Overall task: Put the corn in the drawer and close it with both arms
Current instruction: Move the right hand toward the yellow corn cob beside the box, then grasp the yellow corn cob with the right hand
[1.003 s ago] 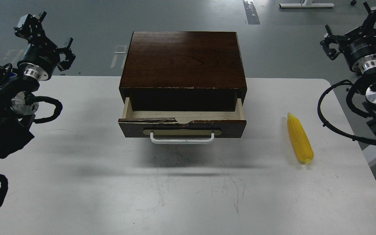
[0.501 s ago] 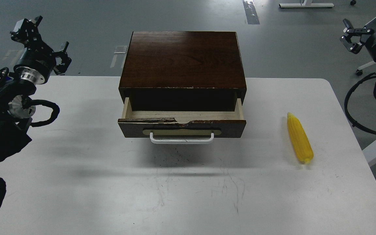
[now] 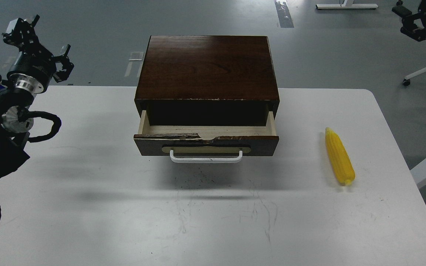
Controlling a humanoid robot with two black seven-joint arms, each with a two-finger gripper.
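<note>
At about 10 o'clock the left gripper (image 3: pixel 35 42) has drifted slightly outward over the last second; its claws are spread wide and hold nothing. In the middle, the drawer (image 3: pixel 206 145) has not budged: it stands part-way pulled out of the dark cabinet (image 3: pixel 207 68), pale wood showing inside, white handle (image 3: pixel 206 159) facing 6 o'clock. At roughly 3 o'clock the corn (image 3: pixel 340 156) lies on the table exactly where it was, well apart from the drawer, its pointed tip toward 12. The right gripper (image 3: pixel 414 27) has swung far up to 1 o'clock and is now cut by the frame's corner, so I cannot tell how its claws stand. Both arms pulling back suggests the task has barely started: the corn is ungrasped, and the right arm, nearer to it, looks likeliest to reach for it.
</note>
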